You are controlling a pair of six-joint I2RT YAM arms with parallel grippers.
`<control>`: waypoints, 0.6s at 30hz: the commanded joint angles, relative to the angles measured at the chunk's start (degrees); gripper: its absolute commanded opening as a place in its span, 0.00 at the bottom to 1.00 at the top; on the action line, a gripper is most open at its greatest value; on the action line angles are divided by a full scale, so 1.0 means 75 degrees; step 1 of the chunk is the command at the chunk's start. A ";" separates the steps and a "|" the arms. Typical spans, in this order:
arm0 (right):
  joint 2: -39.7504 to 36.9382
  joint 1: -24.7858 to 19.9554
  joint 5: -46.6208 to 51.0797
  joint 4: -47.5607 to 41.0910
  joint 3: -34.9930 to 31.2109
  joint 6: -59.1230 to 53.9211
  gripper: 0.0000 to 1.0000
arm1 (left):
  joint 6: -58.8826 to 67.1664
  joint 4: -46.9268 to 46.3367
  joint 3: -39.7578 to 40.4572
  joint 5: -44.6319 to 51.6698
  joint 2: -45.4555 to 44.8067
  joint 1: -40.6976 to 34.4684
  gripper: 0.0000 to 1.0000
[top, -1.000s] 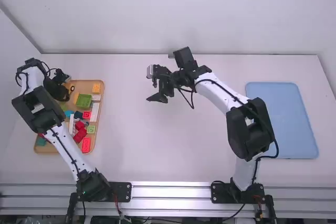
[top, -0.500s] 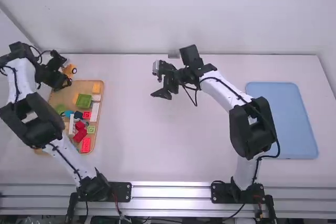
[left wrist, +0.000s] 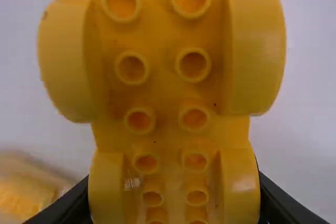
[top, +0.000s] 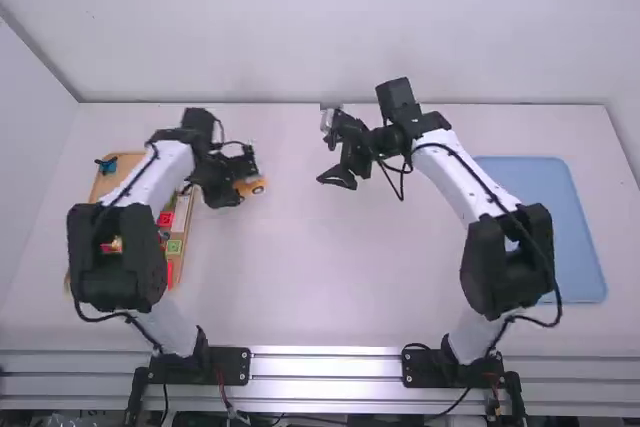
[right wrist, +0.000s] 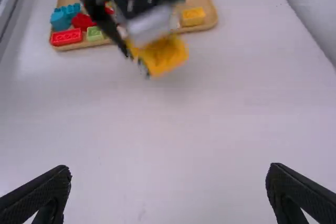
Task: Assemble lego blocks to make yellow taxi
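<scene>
The white table (top: 300, 277) spreads toward the arm bases from both sets of fingers, with a broad bare stretch on that side between them. Its far edge runs along the wall (top: 340, 27), beyond the fingertips, and nearer to the right gripper's than its front edge is. The blue tray (top: 602, 287) lies well to the right of the right fingers, part of its left side behind the arm. The wooden tray (top: 178, 272) lies just left of the left fingers, which are outside its right edge, between it and the right gripper.

The left arm (top: 118, 252) folds over the wooden tray, its upper part angled away from the bases and to the right. The right arm (top: 508, 257) leans outward at its elbow, then angles far and left. The right gripper (top: 331, 152) has its fingers spread wide with bare tabletop between them in its wrist view; the left gripper (top: 238, 186) is clamped on the yellow wheeled base (top: 253, 187), whose top with hollow round studs faces the left wrist camera.

In the wooden tray, away from the left fingers, sit a yellow block (right wrist: 193, 17), a red block (right wrist: 66, 37), blue blocks (right wrist: 61, 19) and a green block (right wrist: 95, 33).
</scene>
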 commanded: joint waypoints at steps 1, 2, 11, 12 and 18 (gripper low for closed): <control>-0.0758 -0.0067 0.0761 -0.0382 0.0251 -0.0315 0.99 | 0.0166 0.0047 -0.0221 -0.0411 -0.0102 -0.1023 0.17; -0.0959 -0.0102 0.1014 -0.0664 0.0245 -0.0309 0.99 | 0.0213 0.0085 -0.0259 -0.0443 0.0000 -0.1577 0.15; -0.2276 -0.0472 0.0685 -0.0236 -0.1495 -0.0315 0.98 | -0.0822 0.0842 -0.0265 -0.1037 0.1151 -0.3340 0.17; -0.2492 -0.0580 0.0440 0.0093 -0.1897 -0.0312 0.98 | -0.0845 0.0933 -0.0259 -0.1113 0.1314 -0.3465 0.17; -0.3212 -0.0976 -0.0676 0.1818 -0.3337 0.0367 0.99 | -0.1556 0.0927 -0.0125 -0.0944 0.1550 -0.3928 0.22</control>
